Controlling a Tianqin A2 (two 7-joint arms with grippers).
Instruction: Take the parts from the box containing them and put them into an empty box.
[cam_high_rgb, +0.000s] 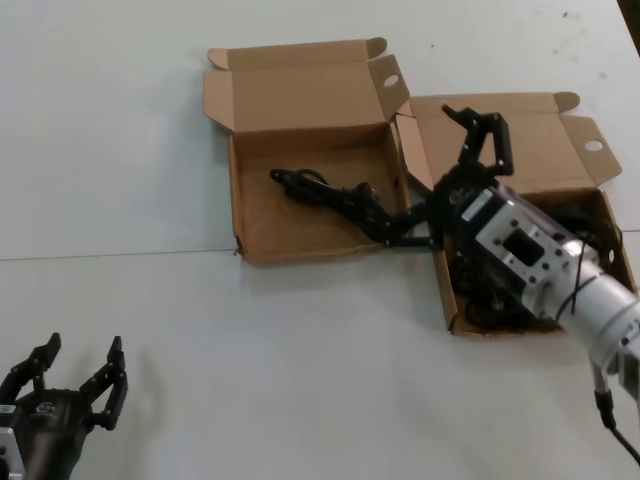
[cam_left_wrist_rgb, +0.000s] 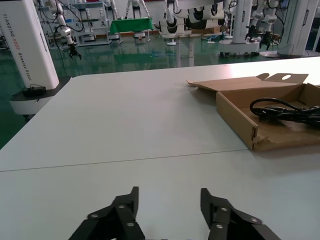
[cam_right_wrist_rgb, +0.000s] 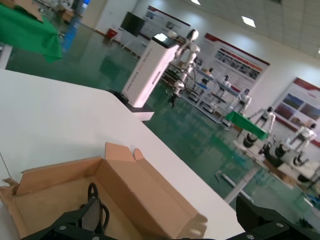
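The squarer box (cam_high_rgb: 250, 200) with a dented front corner holds one black coiled cable (cam_high_rgb: 330, 193), lying from its middle to its right wall. My right gripper (cam_high_rgb: 440, 180) hovers open over the shared wall of the two boxes. One finger (cam_high_rgb: 490, 135) points up and the other reaches toward the cable's near end. The right wrist view shows the jaws wide apart, with a cable loop (cam_right_wrist_rgb: 93, 192) beside one finger. The wider box (cam_high_rgb: 625, 250) on the right holds more black cables (cam_high_rgb: 590, 225), mostly hidden under my right arm. My left gripper (cam_high_rgb: 75, 385) is open and empty, low at the front left.
Both lids stand open at the back, each with a round-holed flap (cam_high_rgb: 390, 80). The left wrist view shows my left gripper (cam_left_wrist_rgb: 170, 200) over bare white table, with the squarer box (cam_left_wrist_rgb: 235, 117) and its cable (cam_left_wrist_rgb: 280, 110) farther off.
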